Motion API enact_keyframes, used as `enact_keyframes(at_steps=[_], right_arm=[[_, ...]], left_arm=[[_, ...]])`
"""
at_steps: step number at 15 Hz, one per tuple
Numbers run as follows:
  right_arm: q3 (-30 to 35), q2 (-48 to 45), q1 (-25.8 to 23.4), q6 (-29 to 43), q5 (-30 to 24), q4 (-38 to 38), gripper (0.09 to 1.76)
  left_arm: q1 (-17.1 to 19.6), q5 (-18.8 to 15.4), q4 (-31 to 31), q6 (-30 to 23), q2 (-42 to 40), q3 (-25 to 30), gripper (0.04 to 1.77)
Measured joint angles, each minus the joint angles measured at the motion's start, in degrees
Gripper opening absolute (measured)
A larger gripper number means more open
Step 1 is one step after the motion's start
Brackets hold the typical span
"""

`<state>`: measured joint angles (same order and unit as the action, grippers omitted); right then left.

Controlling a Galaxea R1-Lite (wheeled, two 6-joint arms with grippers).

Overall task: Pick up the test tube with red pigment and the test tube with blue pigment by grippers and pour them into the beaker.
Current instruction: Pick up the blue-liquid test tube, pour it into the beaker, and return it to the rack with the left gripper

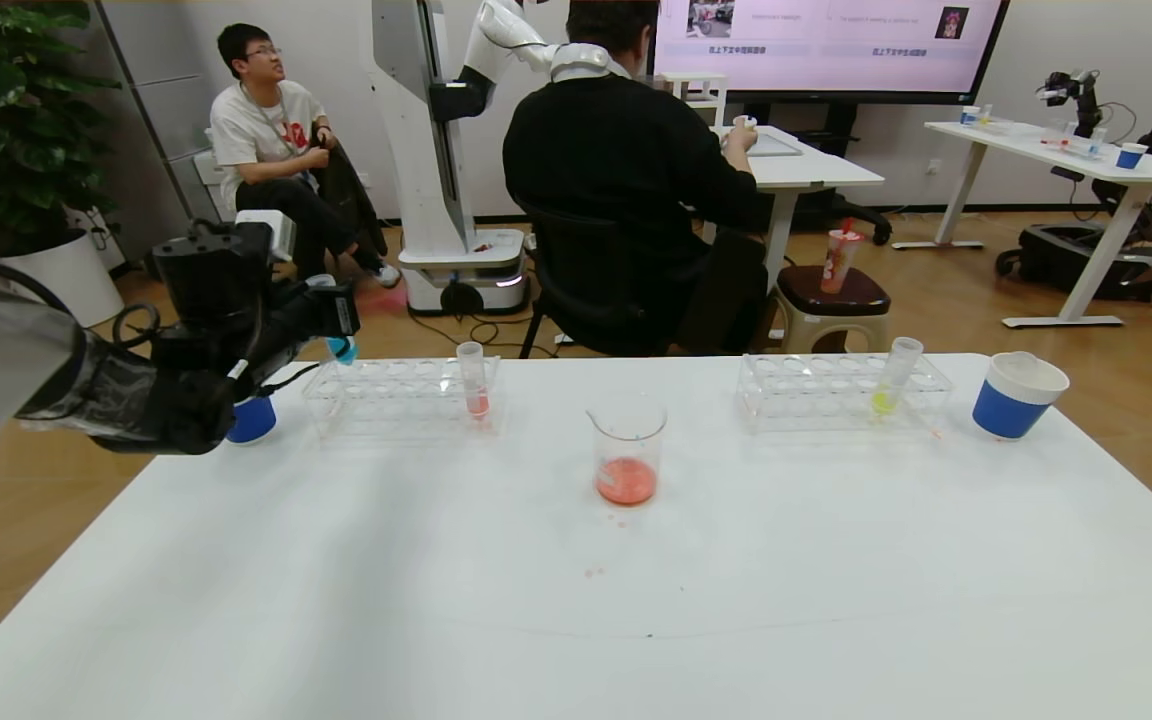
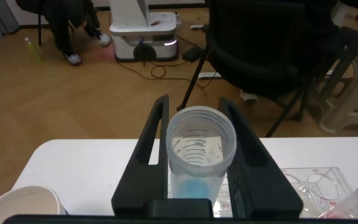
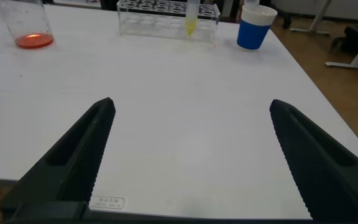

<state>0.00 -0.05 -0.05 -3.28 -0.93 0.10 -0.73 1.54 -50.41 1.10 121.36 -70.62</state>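
Observation:
My left gripper (image 1: 336, 325) is shut on the test tube with blue pigment (image 1: 341, 347), held upright above the left end of the left rack (image 1: 396, 395). In the left wrist view the fingers (image 2: 156, 134) clamp the tube (image 2: 201, 146), with blue liquid at its bottom. The beaker (image 1: 628, 445) stands mid-table with orange-red liquid in it, and also shows in the right wrist view (image 3: 27, 25). A tube with a small pink-red remnant (image 1: 474, 380) stands in the left rack. No tube of vivid orange-red liquid shows. My right gripper (image 3: 191, 102) is open and empty above the table's near right part.
A right rack (image 1: 841, 390) holds a yellow-green tube (image 1: 891, 385). Blue-and-white paper cups (image 1: 251, 420) stand at the far right (image 1: 1016, 395) and behind my left gripper. Small red drips lie in front of the beaker (image 1: 593, 572). People and chairs are beyond the table.

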Motion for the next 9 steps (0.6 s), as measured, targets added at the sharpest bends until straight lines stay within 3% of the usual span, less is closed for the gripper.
enact_keyframes(at_steps=[5,9], right_arm=[[0.0,0.0,0.0,0.0,-0.01,0.0,1.74],[0.0,0.0,0.0,0.0,-0.01,0.0,1.74]], left_arm=[[-2.6,-1.27,4.35,-0.09,-4.62,-1.87,0.54],[-8.94,-10.08,4.74,0.0,-5.27,-4.0,0.54]])
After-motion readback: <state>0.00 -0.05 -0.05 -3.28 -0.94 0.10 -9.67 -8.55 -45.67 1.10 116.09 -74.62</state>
